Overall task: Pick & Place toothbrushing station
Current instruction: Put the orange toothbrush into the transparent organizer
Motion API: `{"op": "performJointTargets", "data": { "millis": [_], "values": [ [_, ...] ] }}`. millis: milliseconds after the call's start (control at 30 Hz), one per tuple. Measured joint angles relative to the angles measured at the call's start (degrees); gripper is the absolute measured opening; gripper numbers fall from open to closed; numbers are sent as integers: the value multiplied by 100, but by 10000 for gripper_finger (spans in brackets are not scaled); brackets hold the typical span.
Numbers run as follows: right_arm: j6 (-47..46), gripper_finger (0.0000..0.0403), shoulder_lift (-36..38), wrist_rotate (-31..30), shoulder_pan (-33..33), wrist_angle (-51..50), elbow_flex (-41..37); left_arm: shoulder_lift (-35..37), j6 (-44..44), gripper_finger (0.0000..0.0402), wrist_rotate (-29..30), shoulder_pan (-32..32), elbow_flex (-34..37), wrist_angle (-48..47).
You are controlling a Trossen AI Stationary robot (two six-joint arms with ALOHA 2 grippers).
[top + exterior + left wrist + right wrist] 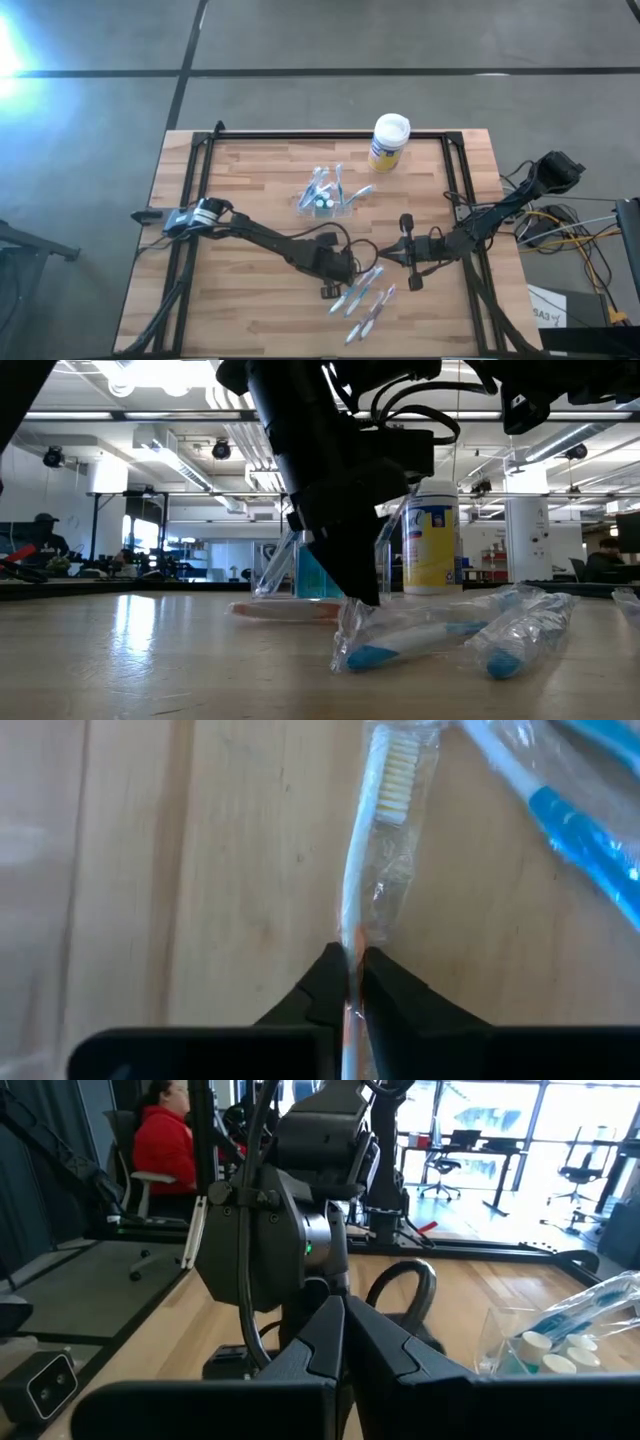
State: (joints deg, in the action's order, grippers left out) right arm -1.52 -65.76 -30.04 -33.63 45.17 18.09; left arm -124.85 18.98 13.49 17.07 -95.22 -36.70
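Observation:
The toothbrushing station [325,196], a clear plastic holder with several brushes and small tubes in it, stands on the wood near the table's middle; the right wrist view also shows this holder [545,1342]. Several wrapped toothbrushes [365,298] lie near the front edge. My left gripper [339,282] reaches down among them, and in its own view the left gripper [352,968] is shut on a white wrapped toothbrush [385,810]. My right gripper [392,254] hovers level to their right, and the right gripper [340,1335] is shut on nothing. My left gripper pinches the white toothbrush's handle [350,935], wrapper and all, between its two fingertips [325,982]. It comes from above, slanting steeply down. The brush runs straight out ahead of the fingers, bristle head [400,770] farthest away, and seems to lie on the wood.
A yellow canister with a white lid [390,141] stands at the table's far edge. A blue-handled wrapped brush [580,825] lies close beside the held one. Blue wrapped brushes [440,635] lie right of the left gripper. Bare wood spreads over the table's left half [230,300].

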Motion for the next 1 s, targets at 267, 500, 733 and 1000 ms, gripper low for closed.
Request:
{"op": "performJointTargets", "data": {
  "millis": [267, 500, 733, 1000],
  "values": [
    [39, 8, -7, 8, 2, -67, 0, 875, -771, 13, 503, 319, 140, -300],
    [38, 8, -7, 4, 2, -92, 0, 2568, -834, 14, 933, 507, 1340, 98],
    [39, 8, -7, -2, 2, -88, 0, 5019, -811, 13, 912, 604, 3706, 2058],
    [43, 8, -7, -9, 4, -83, 0, 7299, -959, 12, 1025, 629, 5724, 3302]
  ]
}}
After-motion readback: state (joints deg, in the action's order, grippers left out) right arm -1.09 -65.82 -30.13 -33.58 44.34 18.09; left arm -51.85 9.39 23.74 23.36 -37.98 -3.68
